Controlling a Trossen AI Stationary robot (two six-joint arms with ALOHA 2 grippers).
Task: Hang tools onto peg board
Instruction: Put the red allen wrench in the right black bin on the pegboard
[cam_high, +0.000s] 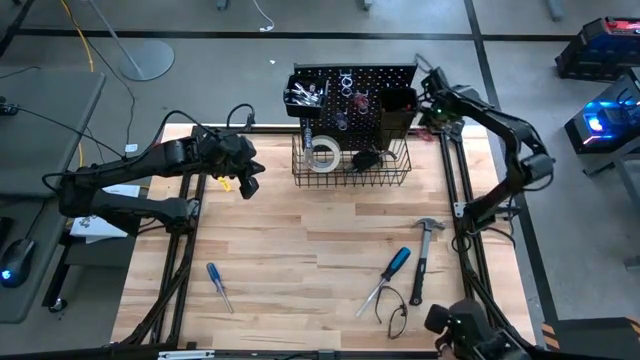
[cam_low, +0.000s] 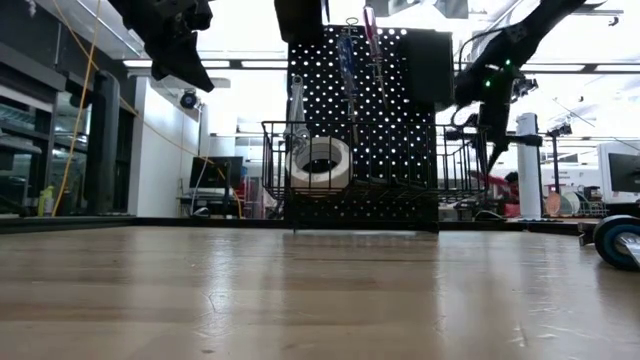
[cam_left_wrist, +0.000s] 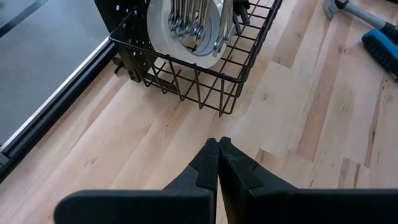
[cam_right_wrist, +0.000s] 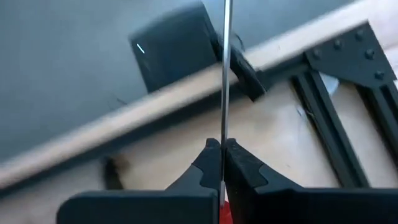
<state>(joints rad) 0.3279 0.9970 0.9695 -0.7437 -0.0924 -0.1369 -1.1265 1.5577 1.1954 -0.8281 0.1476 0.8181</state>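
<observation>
1. The right claw (cam_right_wrist: 221, 144) was closed on a thin silver shaft (cam_right_wrist: 226, 68), with a bit of red showing just below its fingertips; this looked like a red-handled screwdriver.
2. In the high view the right claw (cam_high: 432, 108) hung at the far right corner of the table (cam_high: 300, 260), just beside the right edge of the peg board (cam_high: 365, 90).
3. The left claw (cam_left_wrist: 218, 144) was closed with nothing between its fingers, above bare wood just in front of the wire basket (cam_left_wrist: 205, 87).
4. In the high view the left claw (cam_high: 248, 182) sat to the left of the basket, well apart from the right claw.
5. The peg board stood upright at the far side of the table, with two black bins on its face and the wire basket at its foot.
6. A white tape roll (cam_high: 322, 152) and some silver wrenches (cam_left_wrist: 193, 25) lay in the basket, close ahead of the left claw.
7. Nearer the front edge, well away from both claws, lay a black-handled hammer (cam_high: 424, 255), a blue-handled screwdriver (cam_high: 388, 275), a second blue-handled screwdriver (cam_high: 218, 285) and a pair of glasses (cam_high: 397, 310).
8. The table was pale wooden planking framed by black rails (cam_high: 462, 200).
9. The floor (cam_high: 200, 50) around it was grey.
10. In the low view the room behind showed bright ceiling lights (cam_low: 240, 60), a monitor (cam_low: 212, 172) and a yellow cable (cam_low: 80, 100) hanging at the left.
</observation>
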